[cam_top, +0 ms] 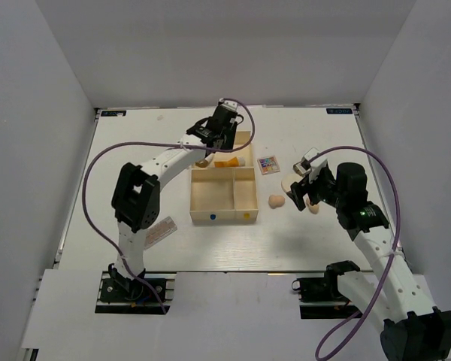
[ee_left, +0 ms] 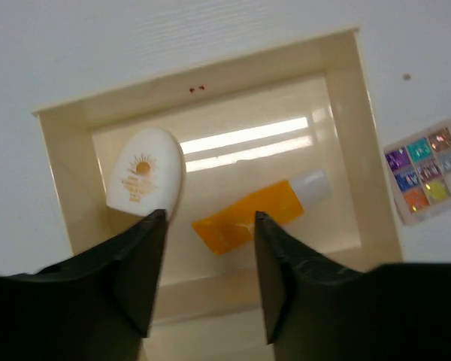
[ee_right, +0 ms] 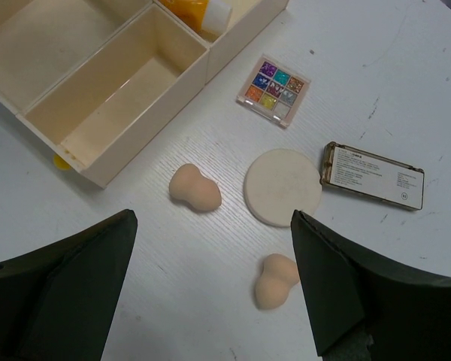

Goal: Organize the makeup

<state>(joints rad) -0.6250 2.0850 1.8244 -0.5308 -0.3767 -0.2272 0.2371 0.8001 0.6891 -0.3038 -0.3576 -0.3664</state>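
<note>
Makeup partly sorted: orange tube [ee_left: 248, 214] and white oval bottle [ee_left: 145, 178] lie in far compartment of tray [ee_left: 346, 113]. Above them left gripper [ee_left: 210, 216], jaws part open, empty. Over sponges [ee_right: 195, 188], round pad [ee_right: 283, 186], multicolour palette [ee_right: 273, 90] and brown palette [ee_right: 372, 174] on table [ee_right: 406, 75] hangs right gripper [ee_right: 214, 218], gaping, empty. Placing looks done; next move calls for a sponge pick.

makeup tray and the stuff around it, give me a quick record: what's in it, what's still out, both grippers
tray: plastic tray, three compartments
far compartment: orange tube, white oval bottle
near compartments: nothing in them
on table, right of tray: multicolour palette, cream round pad, rectangular palette, two peach sponges
left gripper: open, above the far compartment
right gripper: open, above the sponges, holding nothing
</note>
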